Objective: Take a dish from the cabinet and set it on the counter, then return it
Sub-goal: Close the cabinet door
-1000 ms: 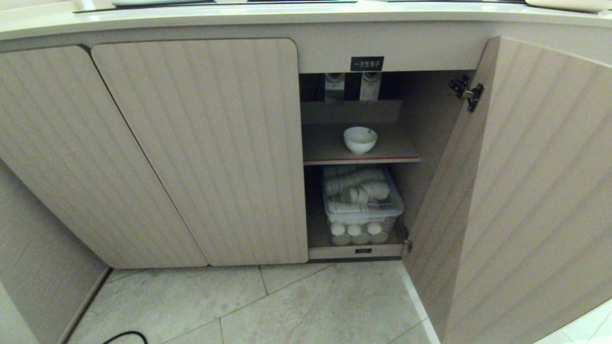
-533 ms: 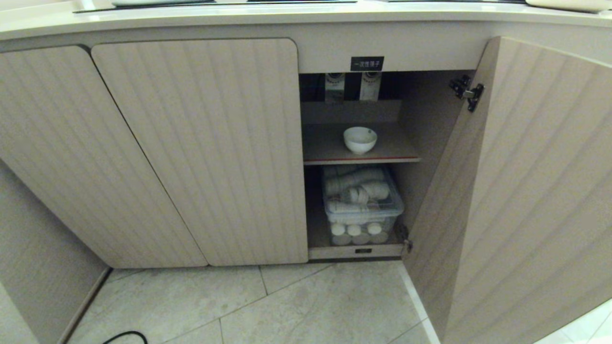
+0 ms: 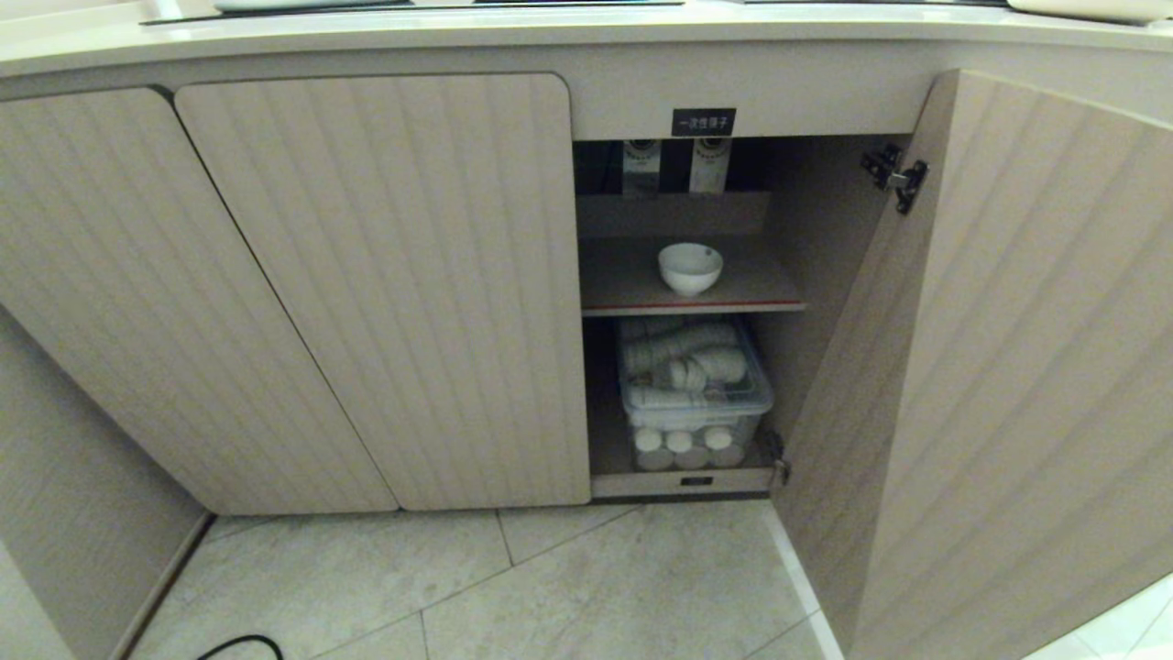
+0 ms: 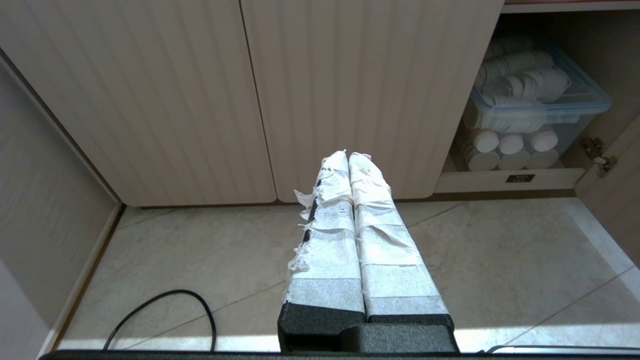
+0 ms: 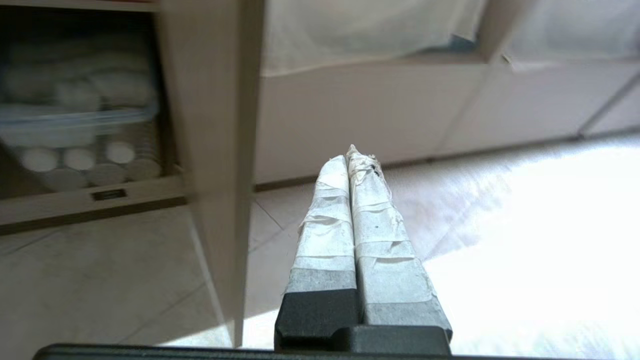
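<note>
We're right at the start here: the small glossy white round bowl (image 3: pixel 690 268) sits upright on the upper red-edged shelf (image 3: pixel 632 275) of the light beige ribbed wood-grain cabinet (image 3: pixel 385 293), close to the shelf's front edge and about midway between its side walls. Nothing touches it. The right-hand ribbed door (image 3: pixel 1008 367) stands swung wide open, so the way in is clear, while the two doors to the left are closed.

Below the bowl's shelf, a clear plastic bin with a blue rim (image 3: pixel 694 390) holds stacked white cups, and it fills the bottom compartment.

Neither arm shows from the head. The left gripper (image 4: pixel 348 156) hangs low over the pale tiled floor (image 4: pixel 200 250), pointing at the closed doors, its tape-wrapped fingers (image 4: pixel 332 210) pressed together with nothing between them. The right gripper (image 5: pixel 350 159) is also low, out beside the free edge of the open door, tape-wrapped fingers pressed tight together, holding nothing, and it's well apart from the bowl.

The smooth beige-cream countertop (image 3: pixel 550 32) runs along above the doors, its thick rounded front edge in view; no bowl shows on the strip visible.

So, the score: door open, and that's all. By my reading every real step is left: reach into the shelf, part the fingers, take the bowl, lift it to the counter, then carry it back to the shelf. The right arm looks the likelier one for the job, being nearer the opening.
</note>
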